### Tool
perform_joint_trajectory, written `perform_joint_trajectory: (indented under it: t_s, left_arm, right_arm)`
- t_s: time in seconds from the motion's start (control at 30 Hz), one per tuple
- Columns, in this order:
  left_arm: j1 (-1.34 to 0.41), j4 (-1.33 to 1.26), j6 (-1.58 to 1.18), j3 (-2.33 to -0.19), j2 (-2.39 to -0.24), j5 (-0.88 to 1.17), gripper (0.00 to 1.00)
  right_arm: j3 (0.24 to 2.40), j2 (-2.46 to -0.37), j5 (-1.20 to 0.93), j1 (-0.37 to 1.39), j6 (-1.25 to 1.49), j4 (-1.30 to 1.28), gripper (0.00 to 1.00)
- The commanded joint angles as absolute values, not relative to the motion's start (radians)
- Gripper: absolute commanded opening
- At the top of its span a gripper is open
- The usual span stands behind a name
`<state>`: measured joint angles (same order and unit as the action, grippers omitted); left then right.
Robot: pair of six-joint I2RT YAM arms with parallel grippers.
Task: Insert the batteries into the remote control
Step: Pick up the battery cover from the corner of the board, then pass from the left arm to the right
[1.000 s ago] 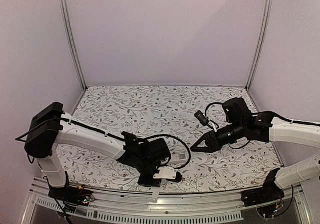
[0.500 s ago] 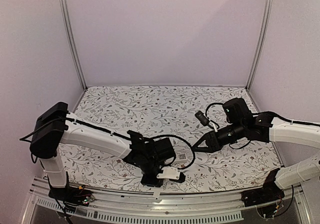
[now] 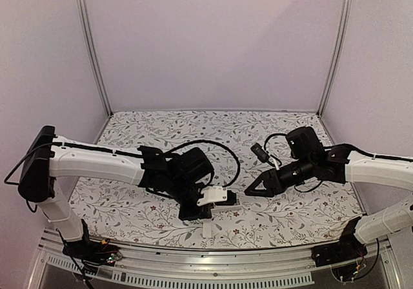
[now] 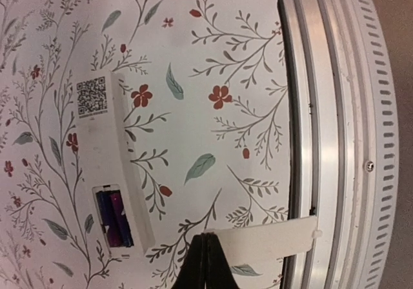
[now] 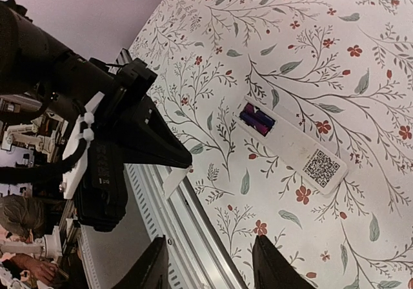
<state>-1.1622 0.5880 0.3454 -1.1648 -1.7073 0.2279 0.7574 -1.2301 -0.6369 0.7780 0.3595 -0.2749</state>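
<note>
Shifted farther onto the tabletop (image 3: 161,134), left fingers (image 4: 197,266) clamped on white battery cover (image 4: 264,240); right fingers (image 5: 151,269) apart near remote control (image 5: 293,147), batteries (image 5: 257,121) seated.

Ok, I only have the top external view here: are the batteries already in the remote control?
Observer: Yes; the left wrist view shows both batteries side by side in the open compartment of the remote control.
Operator: And that white piece near the front edge?
Observer: A flat cover, pinched at one end by the shut left gripper, its other end over the front rail.
</note>
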Motion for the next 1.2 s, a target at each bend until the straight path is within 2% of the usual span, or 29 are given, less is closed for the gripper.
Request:
perform_joint_trajectory:
  t_s: [0.0,0.07,0.27,0.9,1.03,1.17]
  left_arm:
    - [-1.115,0.547,0.265,-1.179,-1.682,0.180,0.00]
    - [-1.099,0.519,0.215,-1.187,-1.673,0.154,0.00]
    - [-1.073,0.456,0.107,-1.194,-1.656,0.070,0.00]
    - [-1.035,0.402,0.024,-1.188,-1.625,0.051,0.00]
    - [-1.033,0.396,0.020,-1.186,-1.623,0.051,0.00]
    - [-1.024,0.379,0.006,-1.173,-1.608,0.053,0.00]
  right_arm:
    - [0.728,-1.279,-0.664,0.772,0.436,-0.167,0.54]
    - [0.719,-1.317,-0.679,0.773,0.505,-0.099,0.60]
    - [0.722,-1.387,-0.675,0.787,0.657,0.058,0.61]
    - [0.777,-1.695,-0.785,0.872,0.956,0.496,0.51]
    - [0.773,-1.759,-0.816,0.885,1.068,0.661,0.41]
    - [0.764,-1.808,-0.822,0.886,1.132,0.761,0.18]
